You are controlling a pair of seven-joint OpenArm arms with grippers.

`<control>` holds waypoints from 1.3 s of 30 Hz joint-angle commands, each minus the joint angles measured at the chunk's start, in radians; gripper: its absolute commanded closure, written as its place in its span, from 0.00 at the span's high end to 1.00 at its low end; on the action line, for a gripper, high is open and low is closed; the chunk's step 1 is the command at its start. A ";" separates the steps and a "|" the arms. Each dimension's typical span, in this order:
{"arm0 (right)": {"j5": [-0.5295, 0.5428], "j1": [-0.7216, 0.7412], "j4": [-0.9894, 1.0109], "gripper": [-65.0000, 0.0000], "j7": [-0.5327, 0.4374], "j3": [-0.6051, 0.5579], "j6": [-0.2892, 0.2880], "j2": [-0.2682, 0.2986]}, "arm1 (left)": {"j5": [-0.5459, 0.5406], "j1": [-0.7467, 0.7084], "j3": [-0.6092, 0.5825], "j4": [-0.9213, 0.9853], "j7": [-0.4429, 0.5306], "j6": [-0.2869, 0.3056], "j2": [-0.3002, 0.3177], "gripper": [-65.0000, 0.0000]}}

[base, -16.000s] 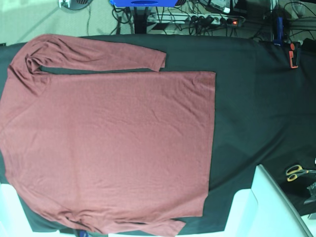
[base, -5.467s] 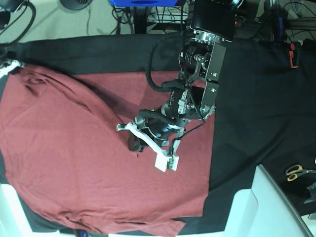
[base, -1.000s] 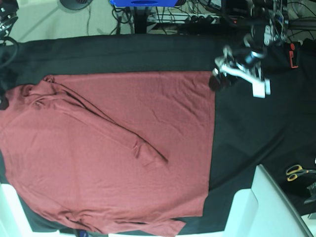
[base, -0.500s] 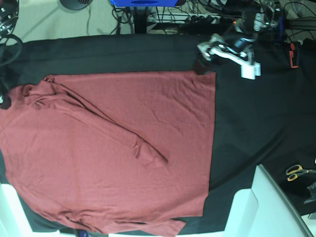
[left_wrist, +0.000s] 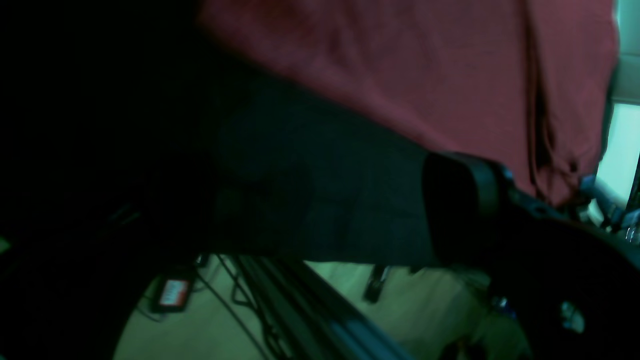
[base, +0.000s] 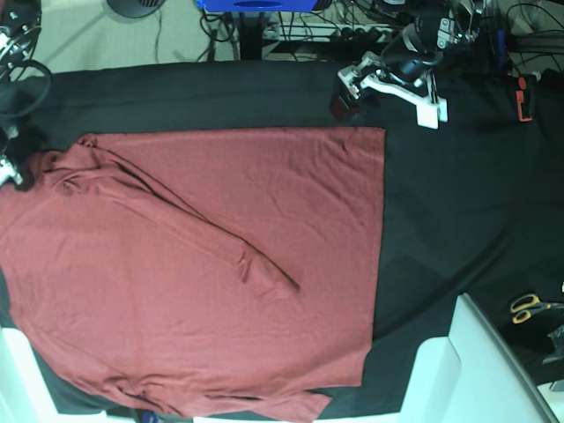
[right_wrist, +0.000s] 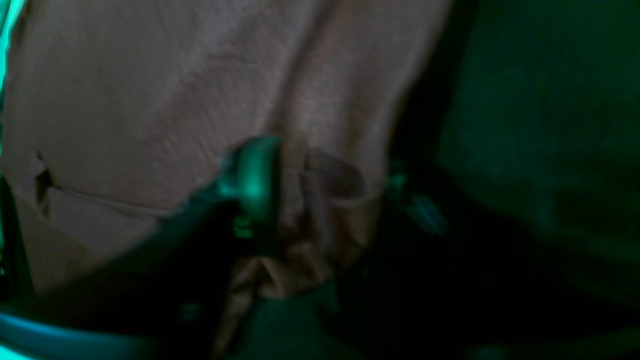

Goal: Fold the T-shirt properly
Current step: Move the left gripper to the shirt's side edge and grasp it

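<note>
The maroon T-shirt (base: 194, 264) lies spread on the black table cloth (base: 449, 220). One long sleeve (base: 203, 225) is laid slantwise across its body. My left gripper (base: 383, 99) hovers open over the cloth's far edge, just beyond the shirt's hem corner (base: 381, 132), and holds nothing. In the left wrist view one dark finger (left_wrist: 460, 200) shows above the cloth, with the shirt (left_wrist: 425, 65) past it. My right gripper (base: 14, 170) sits at the shirt's shoulder by the left edge. In the right wrist view its fingers (right_wrist: 250, 175) are closing around a bunched fold of shirt fabric (right_wrist: 325, 190).
Yellow-handled scissors (base: 529, 307) lie at the right edge, next to a white slab (base: 480, 370) at the bottom right. An orange clamp (base: 525, 97) sits at the cloth's far right corner. Cables and a power strip (base: 370, 35) lie on the floor behind the table.
My left gripper has drifted left along the far edge, past the hem corner, and stayed open. My right gripper has closed in on the shoulder fabric. The shirt itself lies as before.
</note>
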State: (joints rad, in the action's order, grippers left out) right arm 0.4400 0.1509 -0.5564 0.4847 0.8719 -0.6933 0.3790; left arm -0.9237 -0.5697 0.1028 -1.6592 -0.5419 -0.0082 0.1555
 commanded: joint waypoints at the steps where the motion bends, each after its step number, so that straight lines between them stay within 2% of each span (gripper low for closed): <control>1: 0.001 0.008 -0.007 0.16 0.004 -0.003 -0.004 0.019 | -0.015 0.003 0.015 -0.006 0.013 0.017 -0.010 0.99; 2: 0.000 0.008 -0.007 0.05 0.004 -0.003 -0.004 0.019 | -0.015 0.004 0.027 0.003 0.013 0.040 -0.023 0.99; 3: -0.002 0.008 -0.007 0.00 0.004 -0.003 -0.004 0.019 | -0.015 0.004 0.042 0.011 0.013 0.076 -0.032 0.99; 5: -0.002 0.008 -0.007 0.03 0.018 -0.003 -0.004 0.021 | -0.015 0.003 0.068 0.014 0.009 0.136 -0.047 0.99; 8: -0.002 0.008 -0.007 0.00 0.030 -0.003 -0.004 0.021 | -0.015 0.001 0.107 0.020 0.009 0.165 -0.070 0.99; 14: -0.004 0.008 -0.007 0.00 0.030 -0.003 -0.005 0.021 | -0.015 0.012 0.180 0.081 0.012 0.167 -0.076 0.98; 20: -0.004 0.008 -0.007 0.00 0.032 -0.003 -0.005 0.021 | -0.011 0.090 0.211 0.141 0.012 0.167 -0.076 0.97; 29: -0.004 0.008 -0.007 0.00 0.032 -0.003 -0.005 0.021 | -0.008 0.202 0.196 0.255 0.007 0.165 -0.106 0.97; 36: -0.004 0.008 -0.007 0.00 0.032 -0.003 -0.005 0.021 | -0.007 0.219 0.100 0.305 0.013 0.165 -0.107 0.97; 39: -0.004 0.008 -0.007 0.00 0.032 -0.003 -0.005 0.021 | -0.007 0.222 0.104 0.305 0.013 0.165 -0.113 0.90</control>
State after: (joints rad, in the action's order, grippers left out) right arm 0.4381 0.1490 -0.5541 0.5163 0.8700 -0.6930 0.3790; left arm -0.9501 -0.3351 0.2089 -1.3617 -0.4767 0.1879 0.0471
